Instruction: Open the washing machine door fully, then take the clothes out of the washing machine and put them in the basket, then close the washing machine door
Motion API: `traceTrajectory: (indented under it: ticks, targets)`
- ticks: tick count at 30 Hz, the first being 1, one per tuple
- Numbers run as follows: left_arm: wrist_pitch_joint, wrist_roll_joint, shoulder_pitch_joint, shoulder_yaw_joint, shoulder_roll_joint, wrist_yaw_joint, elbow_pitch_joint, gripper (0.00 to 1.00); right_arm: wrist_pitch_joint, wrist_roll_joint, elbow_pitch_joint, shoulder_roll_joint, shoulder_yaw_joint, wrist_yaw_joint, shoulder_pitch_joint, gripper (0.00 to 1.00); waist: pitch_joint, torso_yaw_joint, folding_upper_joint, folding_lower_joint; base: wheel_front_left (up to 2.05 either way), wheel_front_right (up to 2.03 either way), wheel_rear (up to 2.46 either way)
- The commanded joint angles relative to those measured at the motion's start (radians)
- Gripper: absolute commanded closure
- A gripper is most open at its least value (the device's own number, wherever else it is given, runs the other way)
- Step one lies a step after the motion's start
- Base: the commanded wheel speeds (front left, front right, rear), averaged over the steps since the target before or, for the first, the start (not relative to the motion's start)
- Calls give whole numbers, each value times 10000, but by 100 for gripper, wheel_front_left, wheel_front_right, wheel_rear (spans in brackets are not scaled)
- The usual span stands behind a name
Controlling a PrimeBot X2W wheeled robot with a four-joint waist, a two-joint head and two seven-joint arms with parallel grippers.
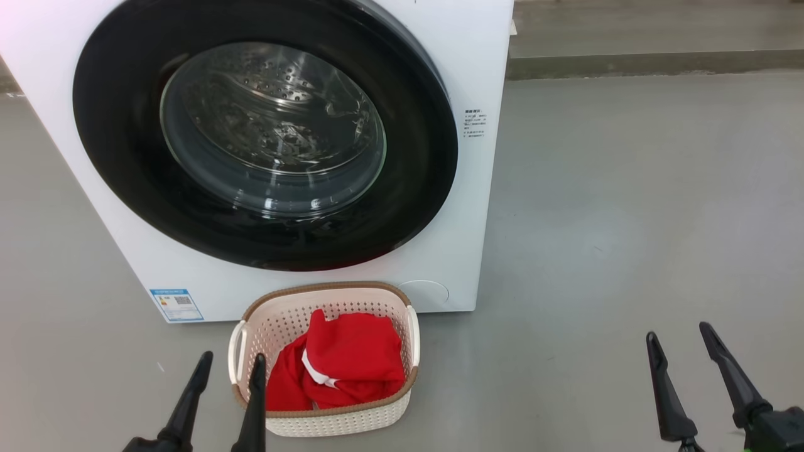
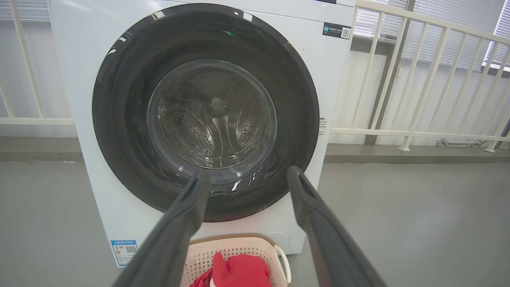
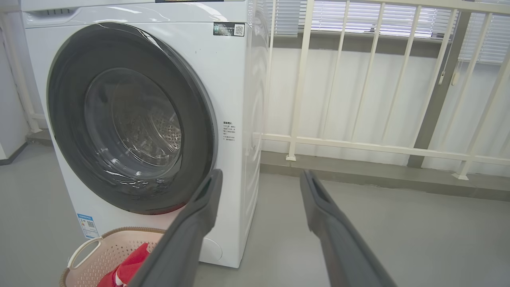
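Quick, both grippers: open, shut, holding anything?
Left gripper: open, holding nothing.
Right gripper: open, holding nothing.

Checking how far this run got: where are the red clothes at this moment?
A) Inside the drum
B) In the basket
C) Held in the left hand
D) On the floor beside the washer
B: the clothes lie heaped in the basket on the floor in front of the shut door.
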Motion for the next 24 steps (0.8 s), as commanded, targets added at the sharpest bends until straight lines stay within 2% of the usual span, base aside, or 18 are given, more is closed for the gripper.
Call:
traceTrajectory:
  ticks: [1,10,11,12,15,24]
  targets:
    - [-78,106,-86,382,54,-51,-221,0,6,110,-308,-164,159,-38,-20,0,-24,0,0,0,0,0,0]
    - [-78,308,-133,449,44,-155,-476,0,6,142,-433,-164,65,-38,-3,0,38,73,0,0,0,0,0]
    - [-78,391,-132,455,45,-142,-509,100,6,133,-452,-164,53,-38,0,100,54,77,0,0,0,0,0]
    - [2,271,29,110,-4,-93,-195,100,-2,46,-118,11,-69,2,211,100,46,73,0,0,0,0,0]
    - [65,232,66,52,-46,-88,240,100,-2,25,303,115,25,2,308,100,46,73,0,0,0,0,0]
    - [313,-638,-36,169,-43,-119,387,100,198,970,472,84,70,-1,153,100,61,61,0,21,0,0,0]
